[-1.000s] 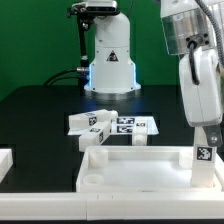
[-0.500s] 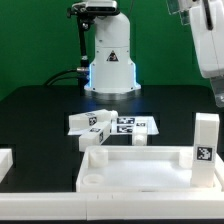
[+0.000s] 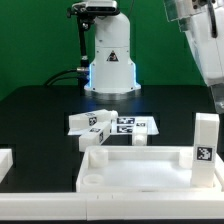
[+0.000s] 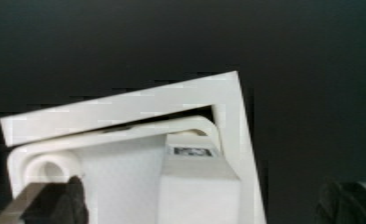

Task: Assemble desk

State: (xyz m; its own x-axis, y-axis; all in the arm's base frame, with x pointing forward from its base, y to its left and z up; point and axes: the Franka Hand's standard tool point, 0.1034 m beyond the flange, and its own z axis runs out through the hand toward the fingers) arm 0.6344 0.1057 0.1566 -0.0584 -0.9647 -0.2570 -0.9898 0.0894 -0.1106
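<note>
The desk panel [image 3: 140, 168] lies flat at the front of the black table, rim up. One square leg [image 3: 205, 140] with a tag stands upright in the panel's corner on the exterior view's right. The arm hangs above it at the top right, and its fingers are cut off by the frame edge there. In the wrist view my gripper [image 4: 198, 200] is open, with dark fingertips [image 4: 47, 205] far apart on either side of the leg [image 4: 206, 185] below. The panel's corner [image 4: 144, 120] shows beneath it. Nothing is held.
White tagged pieces [image 3: 112, 124] lie just behind the panel, and I cannot tell loose legs from the marker board. Another white piece [image 3: 97, 140] sits by the panel's back left corner. A white block [image 3: 5, 160] stands at the left edge. The robot base [image 3: 110, 60] is at the back.
One second ago the gripper was down around the upright leg. It has let go and risen up. The leg stays standing in the corner.
</note>
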